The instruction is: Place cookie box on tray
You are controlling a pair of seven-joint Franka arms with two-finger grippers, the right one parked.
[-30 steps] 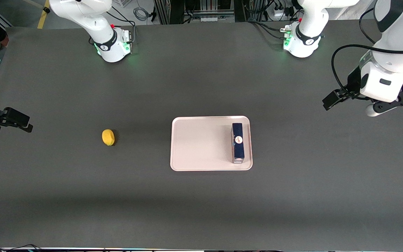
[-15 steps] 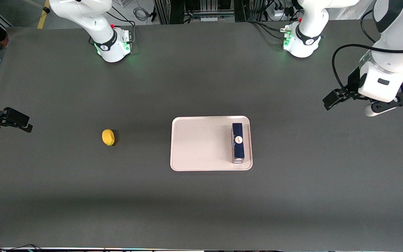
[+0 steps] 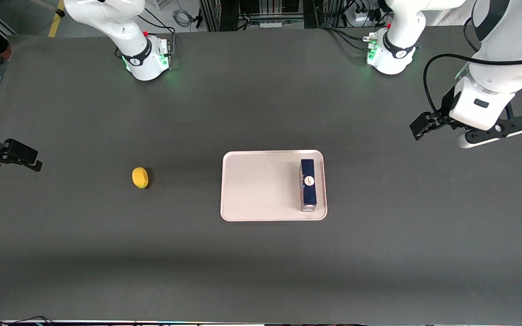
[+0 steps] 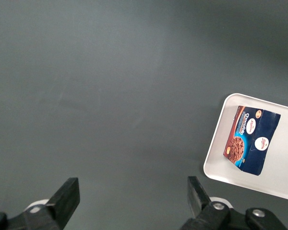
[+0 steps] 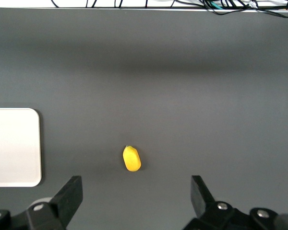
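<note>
The cookie box (image 3: 307,184) is dark blue and stands on a narrow side on the pale tray (image 3: 261,190), at the tray's end toward the working arm. My left gripper (image 3: 492,131) hangs high over bare table, well off toward the working arm's end and farther from the front camera than the tray. In the left wrist view the gripper (image 4: 133,194) is open and empty, with its black fingers (image 4: 67,196) wide apart over the dark mat. That view also shows the box (image 4: 252,140) with its cookie picture on the tray (image 4: 283,179).
A small yellow rounded lump (image 3: 140,177) lies on the mat toward the parked arm's end; it also shows in the right wrist view (image 5: 131,158). The two arm bases (image 3: 145,59) (image 3: 390,56) stand at the table's edge farthest from the front camera.
My left gripper has drifted a little toward the tray's side and away from the front camera. The box and tray have not moved.
</note>
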